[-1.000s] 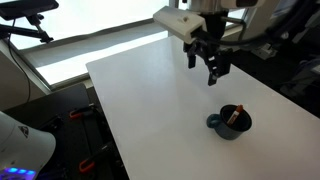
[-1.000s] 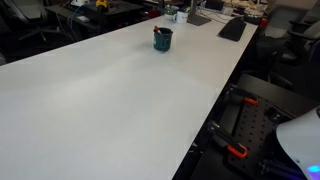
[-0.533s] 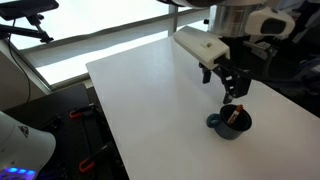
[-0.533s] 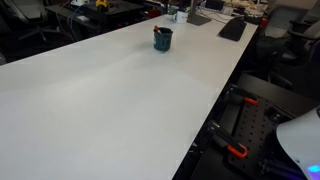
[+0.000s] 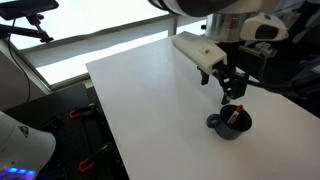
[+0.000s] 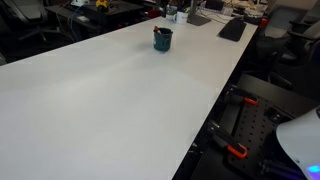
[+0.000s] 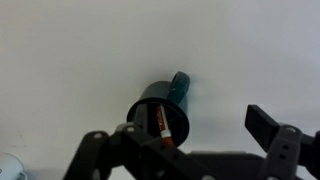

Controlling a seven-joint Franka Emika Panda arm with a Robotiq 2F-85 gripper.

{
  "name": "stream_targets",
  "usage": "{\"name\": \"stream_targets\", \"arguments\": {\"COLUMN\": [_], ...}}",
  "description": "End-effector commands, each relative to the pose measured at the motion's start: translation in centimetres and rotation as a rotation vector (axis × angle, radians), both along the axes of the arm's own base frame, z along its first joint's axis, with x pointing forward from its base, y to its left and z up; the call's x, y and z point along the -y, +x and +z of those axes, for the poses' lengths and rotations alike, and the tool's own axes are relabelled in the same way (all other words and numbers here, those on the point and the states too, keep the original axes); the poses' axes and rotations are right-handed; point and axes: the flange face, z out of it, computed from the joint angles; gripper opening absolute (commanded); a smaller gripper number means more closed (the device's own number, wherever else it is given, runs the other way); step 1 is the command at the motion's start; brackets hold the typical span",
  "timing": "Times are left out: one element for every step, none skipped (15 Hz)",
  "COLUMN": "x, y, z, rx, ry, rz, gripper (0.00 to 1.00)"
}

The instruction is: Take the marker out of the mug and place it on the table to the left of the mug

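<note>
The dark blue mug stands on the white table near its right side. The reddish-orange marker leans inside it. My gripper is open and empty, above the mug. In the wrist view the mug lies low and left of centre with its handle pointing up. The marker rests against its inner wall. My gripper straddles the mug's right part, one finger well to the right of it. The mug also shows in an exterior view; the gripper is in view there.
A dark keyboard and small items lie at the far end of the table. Black chairs and equipment stand around it. The table edge drops to a dark floor.
My gripper has moved across the table and down, a little nearer to the mug. The mug and marker have not moved.
</note>
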Motion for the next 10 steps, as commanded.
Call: {"name": "stream_targets", "arguments": {"x": [-0.3, -0.3, -0.3, -0.2, 0.0, 0.2, 0.5, 0.8, 1.1, 1.3], "y": [1.3, 1.7, 2.1, 2.5, 3.0, 3.4, 4.0, 4.5, 5.1, 5.7], "z": [-2.2, -2.8, -3.4, -3.9, -4.3, -4.6, -4.8, -4.8, -4.7, -4.6], "rx": [0.024, 0.025, 0.025, 0.025, 0.027, 0.028, 0.03, 0.036, 0.044, 0.053], "ry": [-0.001, -0.003, -0.002, -0.002, -0.004, -0.004, -0.001, 0.001, 0.002, 0.003], "rz": [0.043, 0.045, 0.046, 0.044, 0.037, 0.03, 0.019, 0.009, -0.001, -0.007], "gripper": [1.0, 1.0, 1.0, 1.0, 1.0, 1.0, 1.0, 1.0, 1.0, 1.0]}}
